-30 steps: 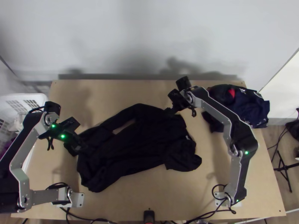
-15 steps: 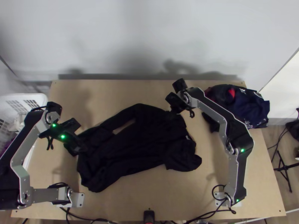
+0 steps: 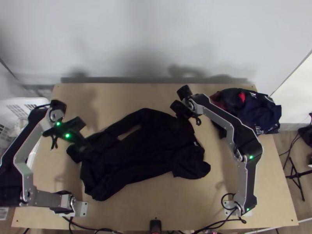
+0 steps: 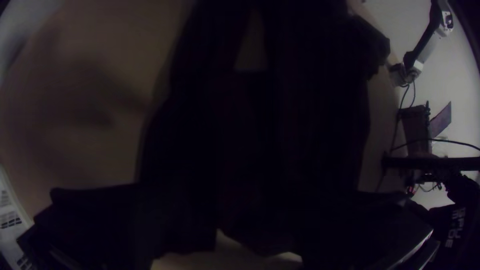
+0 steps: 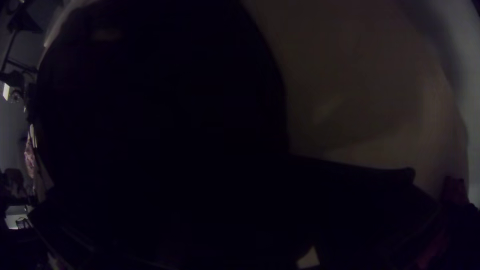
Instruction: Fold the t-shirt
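Sweatshirt [image 3: 144, 152] is spread across the top view's middle. Left gripper [image 4: 229, 192] and right gripper [image 5: 232, 180] are unclamped, fingers apart. Edges should be pinched low, then carried over evenly to limit bunching.

My left claw [image 3: 78, 153] hides part of the black, long-sleeved cloth garment [image 3: 144, 148] at nine o'clock, and my right claw [image 3: 184, 111] covers a patch at one o'clock. Black merges with black there, so I can't tell whether I grip it. The top view's edge cuts off the white slatted plastic basket [image 3: 22, 108] at nine, my silver-grey and black left arm [image 3: 33, 143] at eight. In both wrist views, the garment's folds vanish in darkness.
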Tool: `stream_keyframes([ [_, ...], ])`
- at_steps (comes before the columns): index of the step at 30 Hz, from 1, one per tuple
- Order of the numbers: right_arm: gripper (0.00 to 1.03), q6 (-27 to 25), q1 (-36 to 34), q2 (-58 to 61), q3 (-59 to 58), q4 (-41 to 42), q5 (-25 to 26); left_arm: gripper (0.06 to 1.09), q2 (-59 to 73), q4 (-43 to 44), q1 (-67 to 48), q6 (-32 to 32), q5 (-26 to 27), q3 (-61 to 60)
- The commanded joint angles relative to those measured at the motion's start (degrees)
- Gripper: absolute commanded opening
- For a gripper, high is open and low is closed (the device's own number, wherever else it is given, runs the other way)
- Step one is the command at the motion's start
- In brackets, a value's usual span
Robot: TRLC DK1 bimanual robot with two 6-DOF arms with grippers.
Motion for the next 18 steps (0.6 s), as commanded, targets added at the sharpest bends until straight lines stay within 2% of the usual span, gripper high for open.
stream_keyframes([
  [1, 0.87, -0.1, 1.4, 0.3, -0.4, -0.5, 0.0, 0.98, 6.2, 0.5, -5.7, -2.7, 1.4, 5.0],
  [4, 0.86, 0.0, 1.6, 0.3, -0.3, -0.7, 0.0, 0.98, 6.5, -0.2, -6.9, -2.6, 1.7, 4.5],
  [6, 0.81, 0.0, 1.3, 0.4, -0.4, -0.7, 0.0, 0.98, 6.4, -1.0, -7.6, -2.4, 2.2, 4.5],
  [11, 0.81, -0.1, 1.0, 0.7, -0.3, -0.7, 0.0, 0.97, 7.8, -0.8, -9.0, -2.2, 3.1, 4.0],
  [14, 0.78, 0.0, 1.2, 0.7, -0.1, -0.7, 0.0, 0.89, 9.0, 0.7, -10.0, -3.3, 3.1, 4.3],
  [16, 0.78, 0.0, 1.3, 0.7, -0.1, -0.7, 0.0, 0.88, 9.4, 1.2, -10.6, -3.3, 3.1, 4.2],
  [18, 0.73, 0.0, 1.5, 0.7, 0.0, -0.7, -0.1, 0.85, 9.6, 2.4, -11.0, -3.4, 3.0, 3.8],
])
